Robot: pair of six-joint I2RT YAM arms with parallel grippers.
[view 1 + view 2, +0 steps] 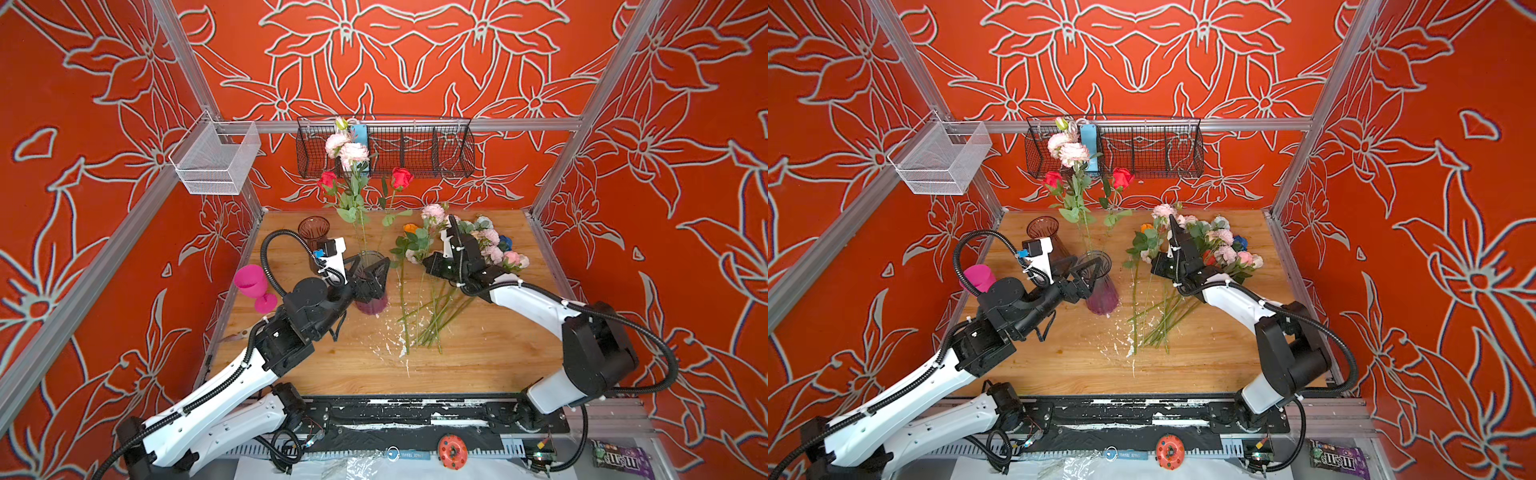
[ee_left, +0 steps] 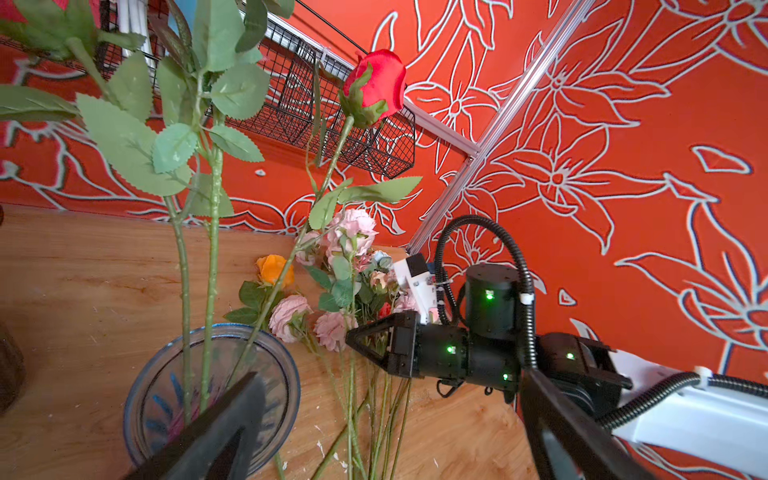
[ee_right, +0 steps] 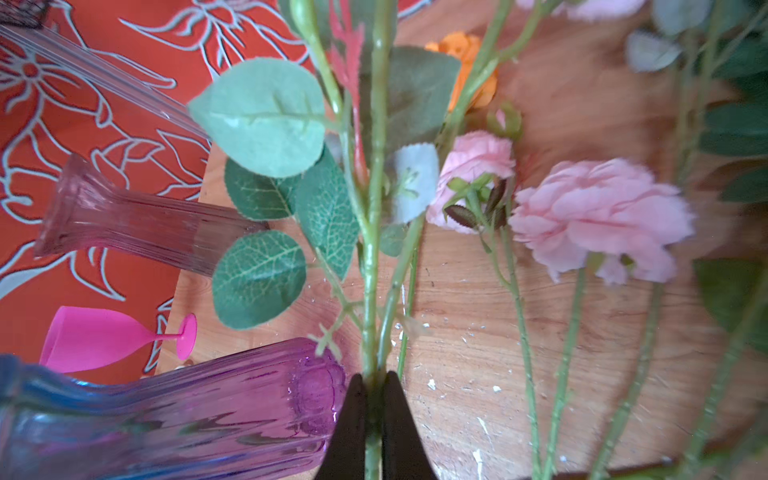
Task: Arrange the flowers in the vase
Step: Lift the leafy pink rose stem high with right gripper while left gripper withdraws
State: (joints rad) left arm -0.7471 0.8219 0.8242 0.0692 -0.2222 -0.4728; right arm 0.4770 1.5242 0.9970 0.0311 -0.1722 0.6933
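Right gripper [image 3: 374,380] pinches one stem [image 3: 371,266] to lift it; left gripper [image 1: 370,270], spread wide, sits against the vase [image 1: 372,305], likely steadying it

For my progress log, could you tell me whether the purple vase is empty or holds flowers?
Not empty: stems rise from the vase, bearing red roses and pink blooms.

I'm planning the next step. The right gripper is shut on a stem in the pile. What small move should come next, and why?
Probably lift straight up a little. The right gripper is shut on a stem lying among the pile; raising it should free it before swinging to the vase.
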